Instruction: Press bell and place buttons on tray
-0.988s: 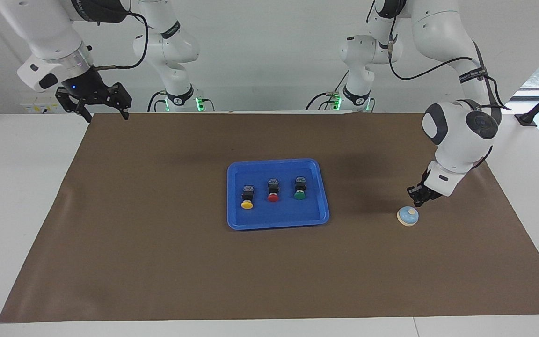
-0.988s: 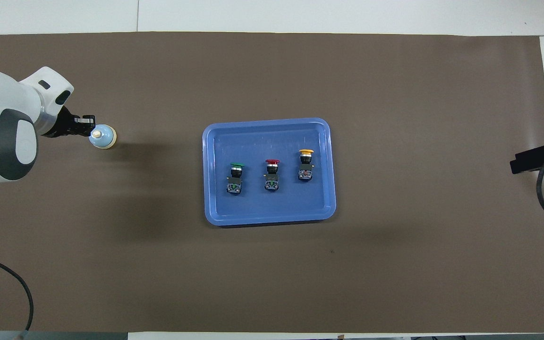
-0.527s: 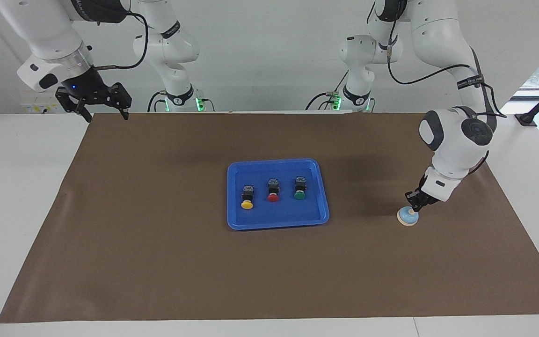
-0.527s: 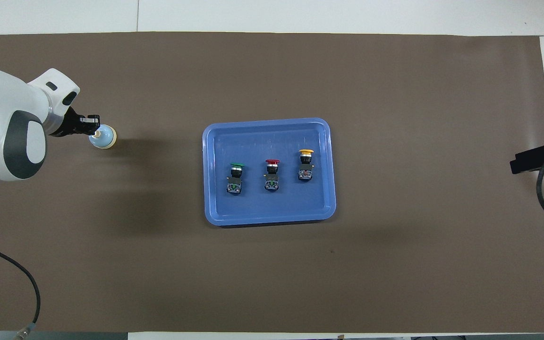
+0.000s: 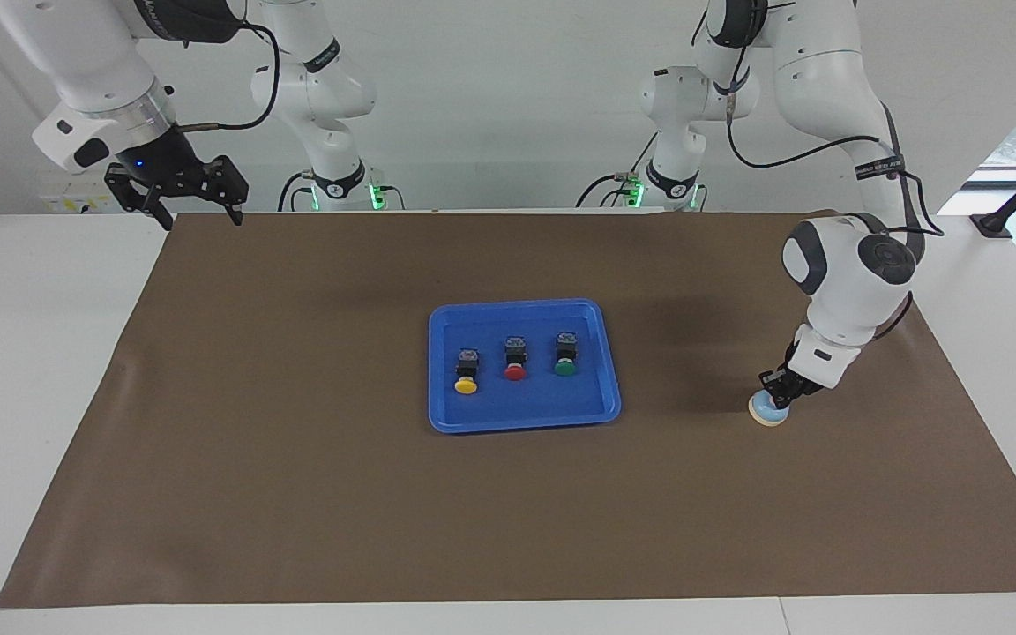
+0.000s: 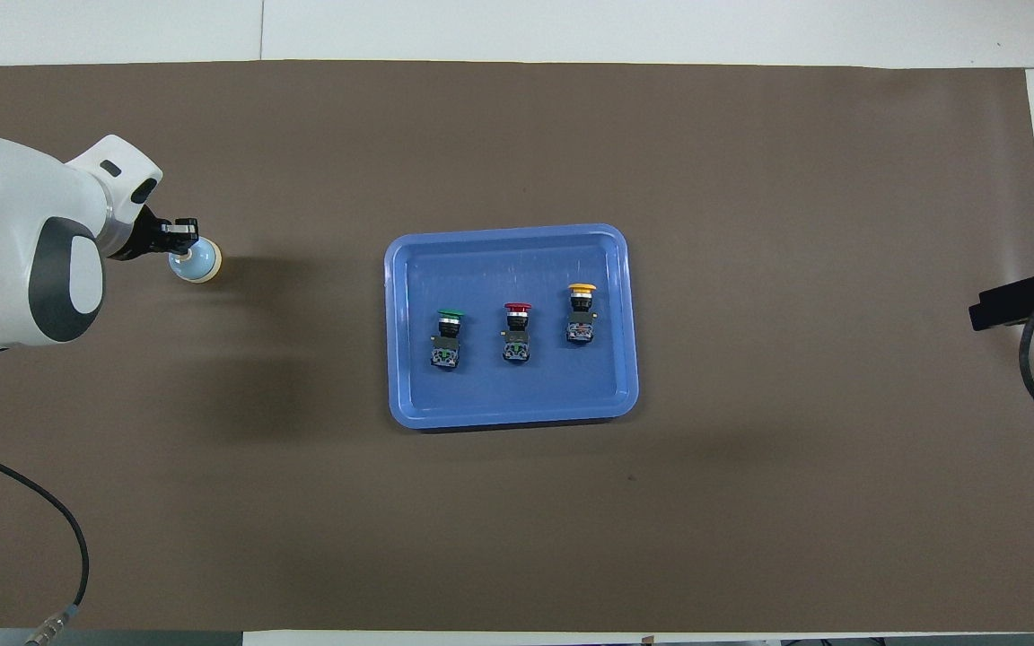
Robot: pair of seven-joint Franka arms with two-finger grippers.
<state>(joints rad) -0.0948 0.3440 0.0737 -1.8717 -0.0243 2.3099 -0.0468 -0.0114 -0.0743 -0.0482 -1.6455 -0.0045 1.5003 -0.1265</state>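
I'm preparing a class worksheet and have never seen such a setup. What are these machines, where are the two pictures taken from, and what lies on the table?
Two white robot arms work at a table covered by a brown mat. One picture faces them; the other looks down from above their end. A blue tray holds the yellow button, the red button and the green button. The left gripper, jaws shut, holds nothing; its tip sits on the bell. The right gripper waits, jaws open, above the mat's corner.
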